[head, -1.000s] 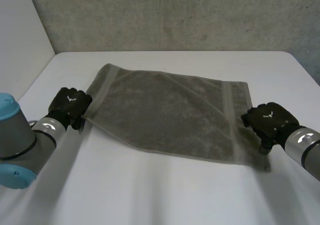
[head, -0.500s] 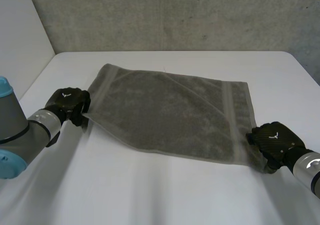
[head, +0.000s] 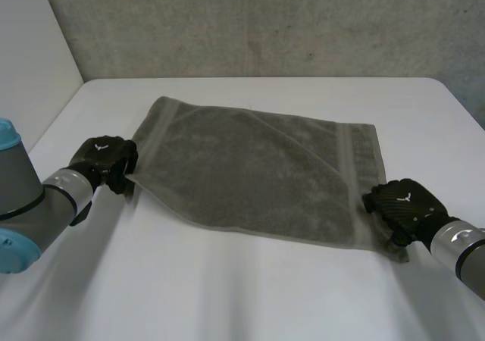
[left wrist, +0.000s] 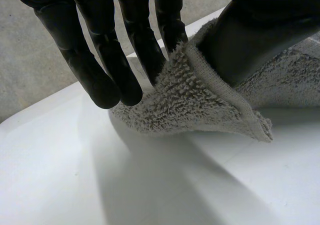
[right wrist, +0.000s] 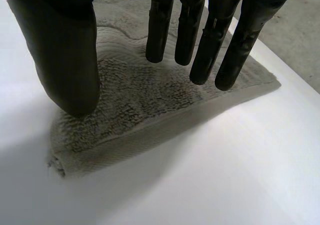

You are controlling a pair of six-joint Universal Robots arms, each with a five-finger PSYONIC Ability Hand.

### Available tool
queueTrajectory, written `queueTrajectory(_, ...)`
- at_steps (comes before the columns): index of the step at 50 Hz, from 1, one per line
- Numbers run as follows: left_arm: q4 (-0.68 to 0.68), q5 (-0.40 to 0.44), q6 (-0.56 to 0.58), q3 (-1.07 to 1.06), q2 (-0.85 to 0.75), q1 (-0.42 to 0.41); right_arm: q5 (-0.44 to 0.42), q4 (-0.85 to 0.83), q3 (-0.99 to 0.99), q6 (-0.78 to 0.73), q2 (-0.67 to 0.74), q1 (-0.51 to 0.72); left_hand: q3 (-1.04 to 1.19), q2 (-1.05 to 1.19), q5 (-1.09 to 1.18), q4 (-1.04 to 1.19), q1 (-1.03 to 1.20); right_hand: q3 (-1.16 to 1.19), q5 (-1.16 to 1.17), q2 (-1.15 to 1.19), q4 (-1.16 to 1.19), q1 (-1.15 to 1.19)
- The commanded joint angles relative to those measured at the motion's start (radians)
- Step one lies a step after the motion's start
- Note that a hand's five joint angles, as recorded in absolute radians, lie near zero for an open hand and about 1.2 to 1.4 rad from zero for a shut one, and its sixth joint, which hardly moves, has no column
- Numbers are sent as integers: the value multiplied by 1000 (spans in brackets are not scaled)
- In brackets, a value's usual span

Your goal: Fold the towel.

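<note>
Towel (head: 250, 170), flat at the centre of the table (head: 227, 295), is pinched at its 9 o'clock corner by the left hand (head: 106, 159); the right hand (head: 402, 203), fingers straight over the 4 o'clock corner, should be closed there before both corners are lifted evenly.

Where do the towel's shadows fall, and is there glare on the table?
Left wrist view: the towel corner pinched in the left hand throws a shadow on the table. Right wrist view: dim shadow along the towel edge near the right hand. Head view: no glare.
</note>
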Motion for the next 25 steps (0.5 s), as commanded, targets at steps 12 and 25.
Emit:
queueTrajectory(12, 2, 0, 2, -2, -1, 1, -1, -1, -33, 40, 52, 27, -146, -121, -270, -128, -64, 183, 173, 193, 181, 178)
queueTrajectory(25, 3, 0, 0, -4, 5, 1, 16, -11, -50, 43, 43, 24, -146, -121, -270, -128, -64, 816, 807, 827, 815, 811)
